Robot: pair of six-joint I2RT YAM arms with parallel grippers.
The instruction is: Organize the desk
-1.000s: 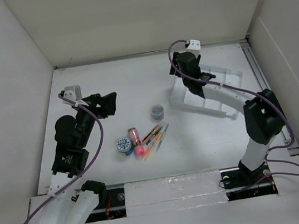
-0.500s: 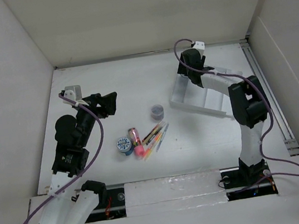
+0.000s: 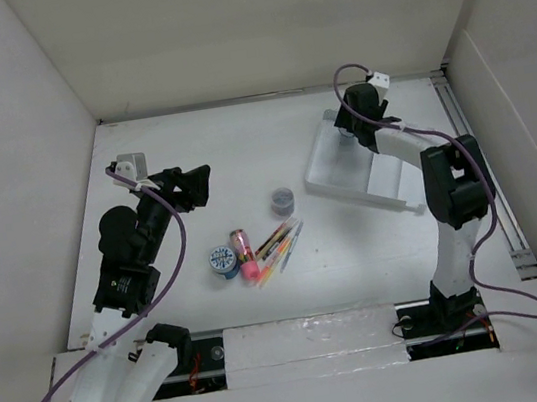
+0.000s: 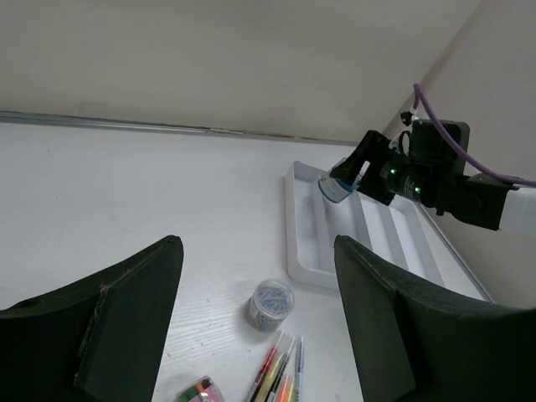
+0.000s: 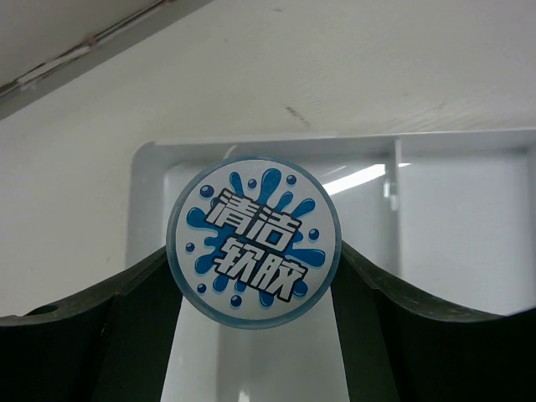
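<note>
Bright, even light — soft shadows, sharp focus

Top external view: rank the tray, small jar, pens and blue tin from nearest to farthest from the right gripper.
From the right gripper, holding a tub:
1. Tray, directly beneath.
2. Small jar, left of tray.
3. Pens, just past the jar.
4. Blue tin, farthest left.
</note>
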